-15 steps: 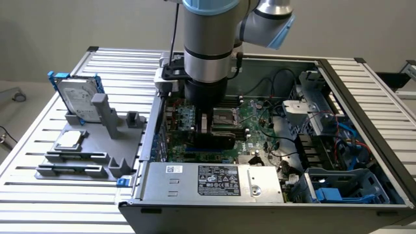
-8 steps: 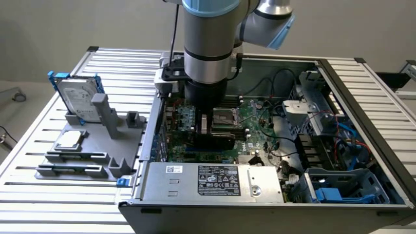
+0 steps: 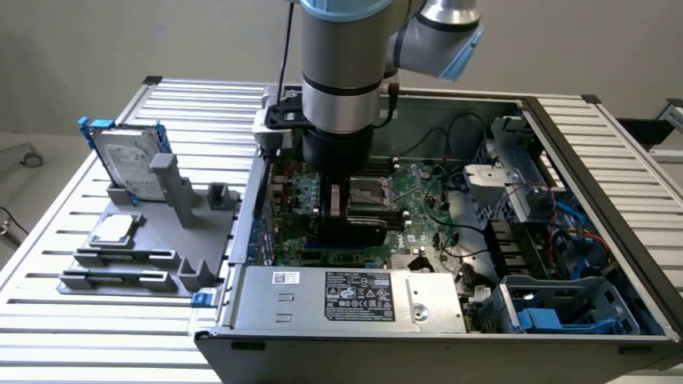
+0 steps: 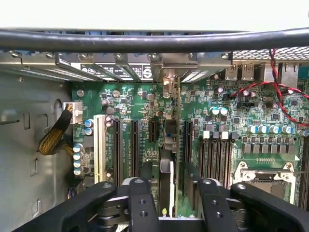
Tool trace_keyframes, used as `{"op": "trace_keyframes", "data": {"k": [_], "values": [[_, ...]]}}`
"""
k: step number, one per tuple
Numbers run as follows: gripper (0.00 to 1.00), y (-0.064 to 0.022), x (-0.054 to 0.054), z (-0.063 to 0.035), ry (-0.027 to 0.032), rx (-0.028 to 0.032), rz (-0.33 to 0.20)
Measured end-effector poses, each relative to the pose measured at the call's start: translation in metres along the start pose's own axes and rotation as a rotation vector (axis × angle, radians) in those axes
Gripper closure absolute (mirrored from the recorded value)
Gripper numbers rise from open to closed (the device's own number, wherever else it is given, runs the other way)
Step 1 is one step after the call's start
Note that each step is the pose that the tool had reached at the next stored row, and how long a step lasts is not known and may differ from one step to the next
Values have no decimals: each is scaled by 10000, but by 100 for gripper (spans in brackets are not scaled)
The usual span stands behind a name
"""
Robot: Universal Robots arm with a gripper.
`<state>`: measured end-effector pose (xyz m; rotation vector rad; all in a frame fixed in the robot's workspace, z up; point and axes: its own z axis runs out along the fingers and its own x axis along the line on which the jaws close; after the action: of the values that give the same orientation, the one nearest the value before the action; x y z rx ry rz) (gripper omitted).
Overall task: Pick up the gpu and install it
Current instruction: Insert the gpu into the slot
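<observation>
A: Where is the pincer (image 4: 170, 186)?

B: Down inside the open computer case (image 3: 597, 168), over the green motherboard (image 4: 217, 121). In the exterior view the arm (image 3: 339, 72) drops straight into the case left of its middle.

A: And the graphics card (image 4: 166, 169)?

B: It stands on edge in one of the long slots of the motherboard, seen end-on in the wrist view, with its metal end bracket toward the slotted rear wall of the case. In the exterior view its black cover (image 3: 347, 228) shows just below the arm.

A: Is the pincer clamped on it?

B: No. The two fingers (image 4: 140, 203) stand apart, one on each side of the card, with a gap showing between each finger and the card.

A: What else is about?

B: On the worktop (image 3: 64, 320), toward the exterior view's left of the case, sits a grey holder (image 3: 139, 256). A silver hard drive (image 3: 126, 164) in a blue frame stands upright at its far end, and a small square silver chip (image 3: 114, 230) lies flat near its middle. The power supply (image 3: 353, 296) fills the case's near edge.
</observation>
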<state>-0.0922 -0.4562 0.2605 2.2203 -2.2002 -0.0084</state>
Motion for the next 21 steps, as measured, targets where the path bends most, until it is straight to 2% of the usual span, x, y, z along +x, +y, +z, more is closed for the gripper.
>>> {"op": "trace_keyframes", "data": {"k": [2,9,13,15,16,19,21], "values": [[59,0,0,-32,-2,0,0],[59,3,2,-265,-6,-4,-1],[59,3,2,-313,-9,-7,0],[68,3,2,-313,-10,-8,-1],[68,3,2,-313,-10,-9,-1],[86,3,2,-314,-9,-12,-1],[89,3,2,-314,-9,-13,0]]}}
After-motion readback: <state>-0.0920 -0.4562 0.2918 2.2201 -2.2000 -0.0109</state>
